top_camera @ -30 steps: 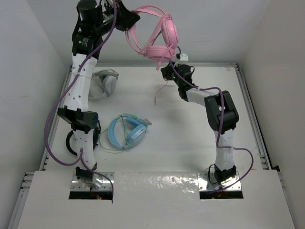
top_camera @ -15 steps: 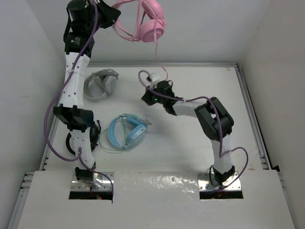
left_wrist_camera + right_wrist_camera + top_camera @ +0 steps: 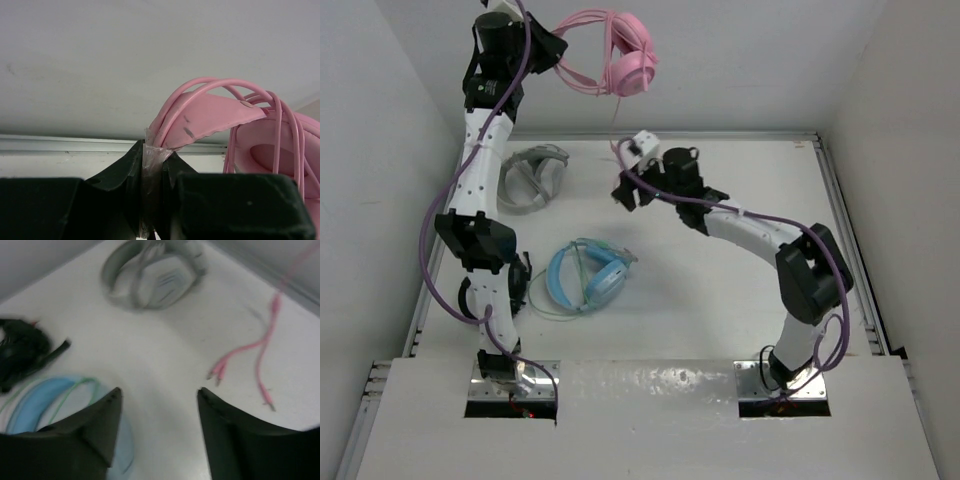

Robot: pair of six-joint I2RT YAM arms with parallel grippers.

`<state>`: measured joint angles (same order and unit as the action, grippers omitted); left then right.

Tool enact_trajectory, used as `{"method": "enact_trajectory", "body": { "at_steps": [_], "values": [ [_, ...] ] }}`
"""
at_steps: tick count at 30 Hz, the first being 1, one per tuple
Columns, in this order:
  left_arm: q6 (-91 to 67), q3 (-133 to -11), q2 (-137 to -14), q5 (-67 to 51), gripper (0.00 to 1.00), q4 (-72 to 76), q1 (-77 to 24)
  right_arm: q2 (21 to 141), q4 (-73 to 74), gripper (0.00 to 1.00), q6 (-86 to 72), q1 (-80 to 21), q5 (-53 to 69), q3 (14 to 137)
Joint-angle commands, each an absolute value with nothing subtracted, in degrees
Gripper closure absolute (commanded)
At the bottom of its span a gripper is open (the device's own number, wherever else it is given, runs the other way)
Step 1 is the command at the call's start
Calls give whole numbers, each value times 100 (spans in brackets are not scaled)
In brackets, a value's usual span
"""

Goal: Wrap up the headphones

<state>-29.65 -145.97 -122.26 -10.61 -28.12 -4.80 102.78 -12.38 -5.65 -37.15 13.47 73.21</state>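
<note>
The pink headphones [image 3: 620,58] hang high above the back of the table, several turns of their cable looped over the headband [image 3: 215,112]. My left gripper [image 3: 548,42] is shut on the middle of that headband [image 3: 157,155]. The loose pink cable [image 3: 614,122] drops from the ear cups toward the table. Its plugs [image 3: 216,372] hang above the white surface. My right gripper [image 3: 628,172] hovers low over the table below the headphones. It stands open [image 3: 158,390], nothing between its fingers, the cable end to its right.
Grey headphones [image 3: 530,176] lie at the back left [image 3: 155,272]. Light-blue headphones [image 3: 586,276] with a thin green cable lie mid-left [image 3: 45,400], near the left arm's lower links [image 3: 480,245]. White walls enclose the table on three sides.
My right gripper rose a little, shut briefly, and now stands open with no cable in it. The left arm swung the headphones left, then slightly back.
</note>
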Motion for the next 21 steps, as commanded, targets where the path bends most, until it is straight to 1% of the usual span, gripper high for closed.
{"method": "enact_trajectory", "body": {
  "at_steps": [1,2,3,6,9,11,14,19,21],
  "values": [
    [-3173,-15283,-11804,-1554,100,-1846,-492,10352,-2770,34,-1911,-2719,958,6822],
    [-3147,-15336,-11786,-1634,100,-1872,-501,10458,-3160,29,-2090,-2585,958,6803],
    [-3146,-15380,-11769,-1704,100,-1889,-501,10581,-3860,18,-2205,-2488,993,6872],
    [-3050,-15521,-11707,-1995,100,-1907,-553,11213,-4726,10,-2356,-2320,1072,7249],
    [-2901,-15644,-11663,-2048,100,-1977,-650,11818,-4668,10,-2285,-2320,1221,8441],
    [-2822,-15671,-11654,-2118,100,-1986,-738,12101,-4606,9,-2241,-2312,1467,8901],
    [-2769,-15671,-11654,-2153,100,-2030,-808,12252,-4544,9,-2066,-2312,1538,9166],
    [-2751,-15671,-11698,-2197,100,-2066,-905,12743,-3947,9,-2117,-2312,1565,9965],
    [-2760,-15688,-11707,-2241,100,-2039,-931,13032,-3841,11,-2214,-2312,1030,10246]
  ]
}}
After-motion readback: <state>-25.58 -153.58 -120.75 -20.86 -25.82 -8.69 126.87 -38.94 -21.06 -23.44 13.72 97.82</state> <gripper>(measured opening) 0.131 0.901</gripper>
